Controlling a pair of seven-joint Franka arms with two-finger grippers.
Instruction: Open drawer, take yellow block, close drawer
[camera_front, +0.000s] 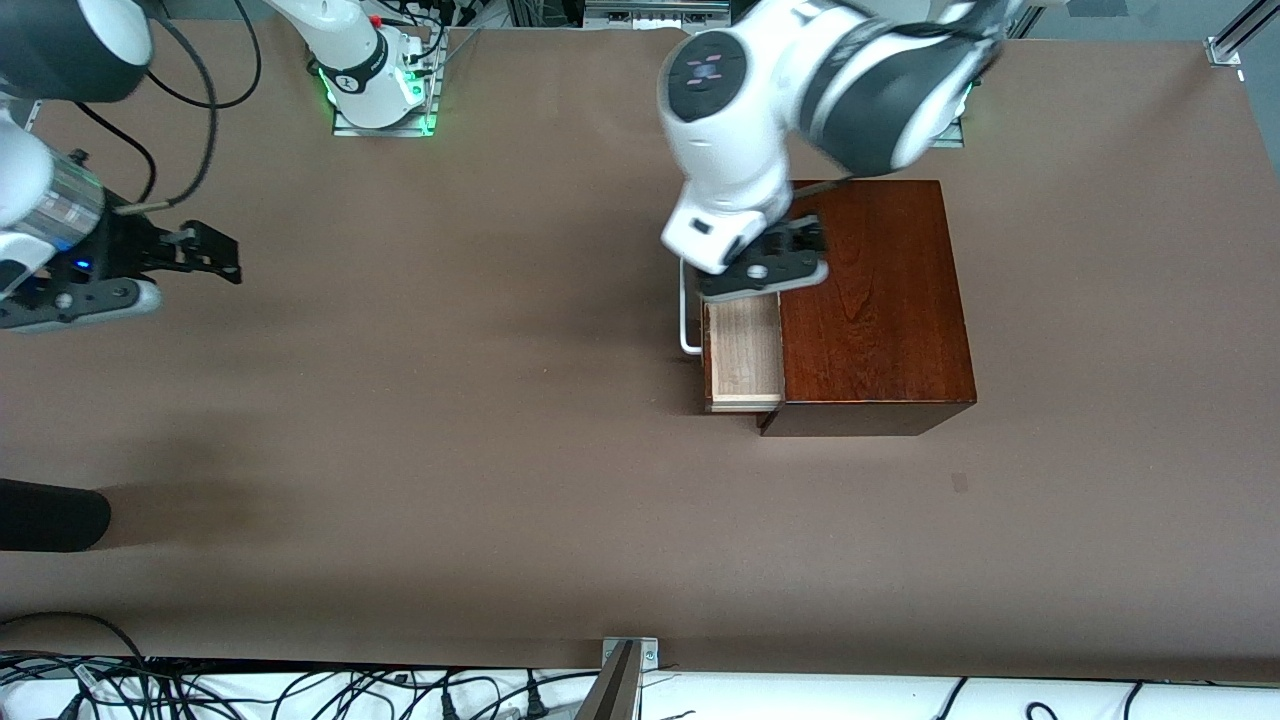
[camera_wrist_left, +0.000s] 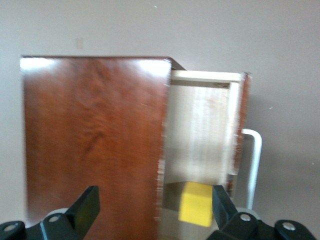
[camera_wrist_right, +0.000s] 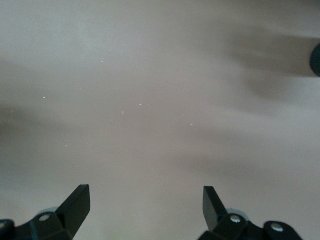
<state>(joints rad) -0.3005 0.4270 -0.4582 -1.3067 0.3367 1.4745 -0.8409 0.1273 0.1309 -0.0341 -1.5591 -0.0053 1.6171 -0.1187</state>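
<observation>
The glossy reddish-brown box (camera_front: 870, 300) stands toward the left arm's end of the table. Its drawer (camera_front: 745, 350) is pulled out toward the right arm's end, showing its pale wood lining (camera_wrist_left: 200, 130) and white bar handle (camera_front: 688, 320). The yellow block (camera_wrist_left: 196, 203) lies in the drawer, at the end farther from the front camera; the front view hides it under the left hand. My left gripper (camera_wrist_left: 155, 202) hangs open over the box edge and drawer, its fingers well above the block. My right gripper (camera_front: 205, 255) waits open over bare table.
A dark rounded object (camera_front: 50, 515) juts in over the table near the right arm's end, nearer the front camera. Cables (camera_front: 300, 690) run along the front edge below the table. Brown tabletop (camera_front: 450, 400) lies between the two arms.
</observation>
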